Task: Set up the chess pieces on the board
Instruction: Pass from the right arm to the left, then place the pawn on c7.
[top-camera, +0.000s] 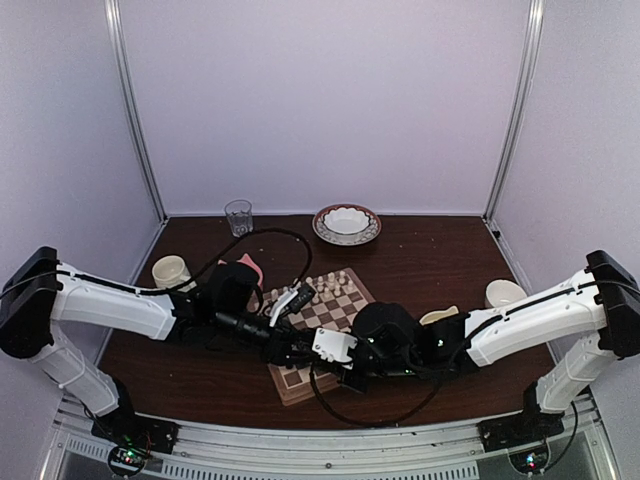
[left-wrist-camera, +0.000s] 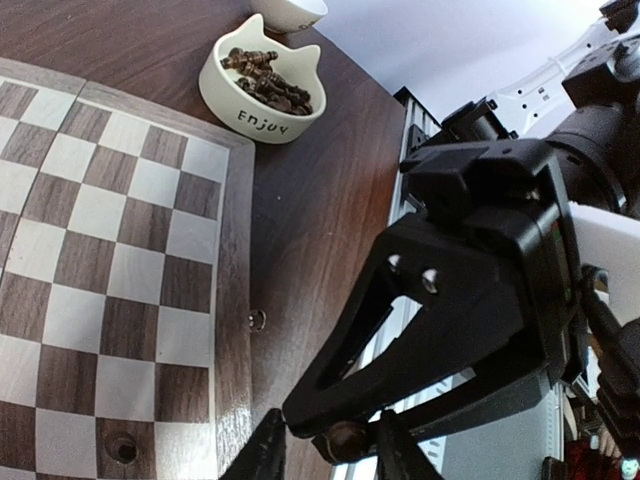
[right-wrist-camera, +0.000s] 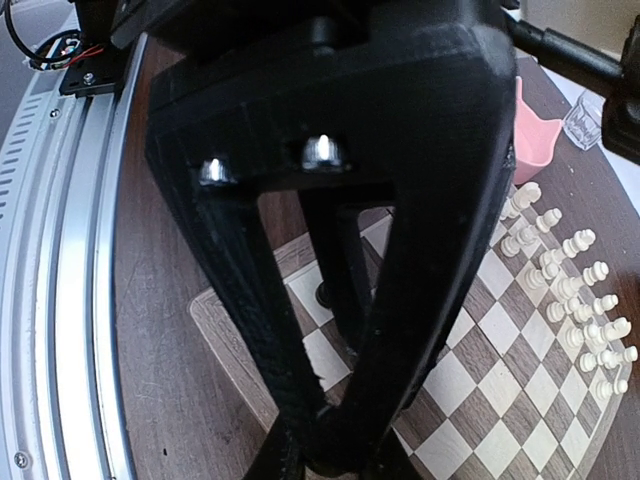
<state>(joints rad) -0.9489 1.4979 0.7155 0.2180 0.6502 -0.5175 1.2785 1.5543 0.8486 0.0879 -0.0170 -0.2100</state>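
The jaws of the right gripper (left-wrist-camera: 316, 430) pinch a tiny, round-headed dark brown wooden chess piece (left-wrist-camera: 346, 438), which sits between the half-spread jaws of the left gripper (left-wrist-camera: 335, 452). The light-and-dark checked wooden chessboard (left-wrist-camera: 100, 250) lies below both.

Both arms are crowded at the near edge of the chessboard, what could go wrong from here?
The left fingers and right fingers nearly touch by the board's edge and may collide. The small dark piece between them, apparently pinched by the right fingers, hangs near the rail; a slip could send it off the table. The left arm lies close to the white pieces and might topple them.
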